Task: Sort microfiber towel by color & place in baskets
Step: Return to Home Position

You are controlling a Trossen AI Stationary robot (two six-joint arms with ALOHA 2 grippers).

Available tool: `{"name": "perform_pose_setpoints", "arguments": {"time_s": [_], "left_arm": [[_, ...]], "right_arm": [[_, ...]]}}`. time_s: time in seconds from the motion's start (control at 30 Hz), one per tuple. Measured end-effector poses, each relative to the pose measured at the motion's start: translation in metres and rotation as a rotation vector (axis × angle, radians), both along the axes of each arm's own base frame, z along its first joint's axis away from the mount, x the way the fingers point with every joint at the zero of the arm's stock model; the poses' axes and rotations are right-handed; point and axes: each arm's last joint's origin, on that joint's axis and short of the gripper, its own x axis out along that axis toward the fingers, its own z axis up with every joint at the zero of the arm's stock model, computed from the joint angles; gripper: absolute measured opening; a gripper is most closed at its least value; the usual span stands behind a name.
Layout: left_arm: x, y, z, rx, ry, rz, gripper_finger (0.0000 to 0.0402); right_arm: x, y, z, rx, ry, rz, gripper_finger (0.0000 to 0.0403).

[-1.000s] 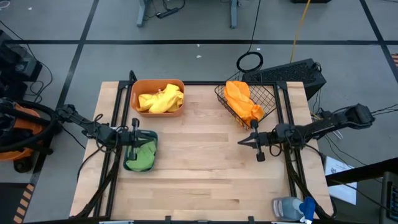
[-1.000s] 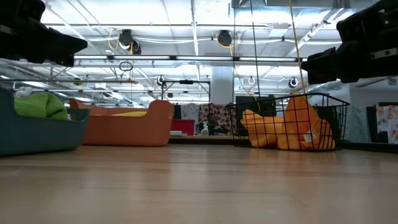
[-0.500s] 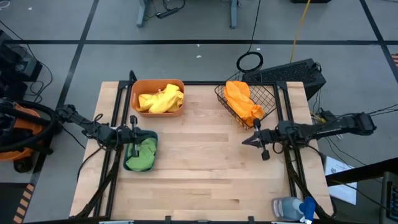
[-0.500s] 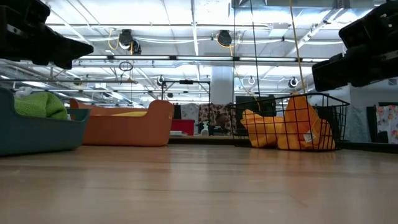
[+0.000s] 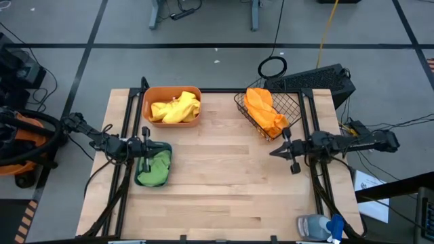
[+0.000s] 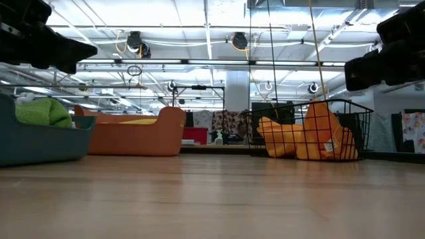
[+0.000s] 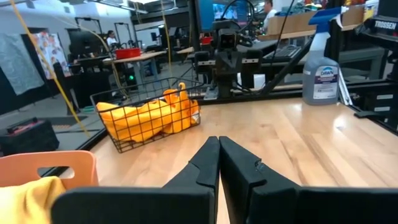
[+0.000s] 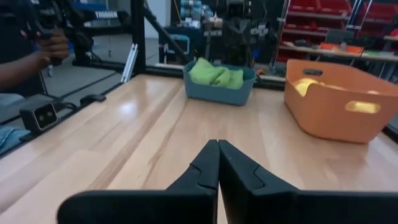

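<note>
Wood table (image 5: 217, 193), seen from above. Lower right corner of the frame: blue-capped spray bottle (image 5: 317, 226) standing at the near edge. Mid-frame, left: left gripper (image 7: 219, 142) hangs over the upper rim of the teal tub (image 8: 217, 94), jaws pressed together tip to tip. Teal tub sits by the table's left edge with the green towel (image 5: 154, 169) heaped inside. Mid-frame, right: right gripper (image 5: 273, 153) hovers above bare wood, just below the wire basket (image 5: 293, 103), jaws likewise pressed together. Upper left of the table: orange tub (image 5: 173, 124), near the teal tub but apart from it, the yellow towel (image 5: 175, 108) bunched inside. Upper right: wire basket set at a slant to the table edge, the orange towel (image 5: 263, 112) draped inside it, well apart from both tubs.
</note>
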Motion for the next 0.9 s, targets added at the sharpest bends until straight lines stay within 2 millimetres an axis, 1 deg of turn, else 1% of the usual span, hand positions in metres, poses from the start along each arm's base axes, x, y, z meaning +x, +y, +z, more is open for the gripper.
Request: {"name": "perform_pose_setpoints", "arguments": {"time_s": [0.23,0.3,0.43,0.73,0.9], "left_arm": [[0.0000,0.0003,-0.0002,-0.007,0.000,0.010,0.0015],[0.0000,0.0003,-0.0003,-0.010,0.000,0.010,0.0015],[0.0000,0.0005,-0.0002,-0.012,-0.001,0.017,0.0015],[0.0011,0.0038,-0.0003,-0.012,0.000,0.054,0.0014],[0.0029,0.0079,-0.0002,-0.006,-0.001,0.067,0.0004]], "right_arm": [[-0.0098,-0.0009,0.0070,-0.024,-0.095,-0.002,0.0000],[-0.0116,-0.0021,0.0087,-0.035,-0.118,-0.037,0.0000],[-0.0114,-0.0035,0.0085,-0.053,-0.116,-0.084,0.0000],[-0.0114,-0.0037,0.0085,-0.068,-0.118,-0.093,0.0000],[-0.0114,-0.0037,0.0085,-0.045,-0.115,-0.095,0.0000]]}}
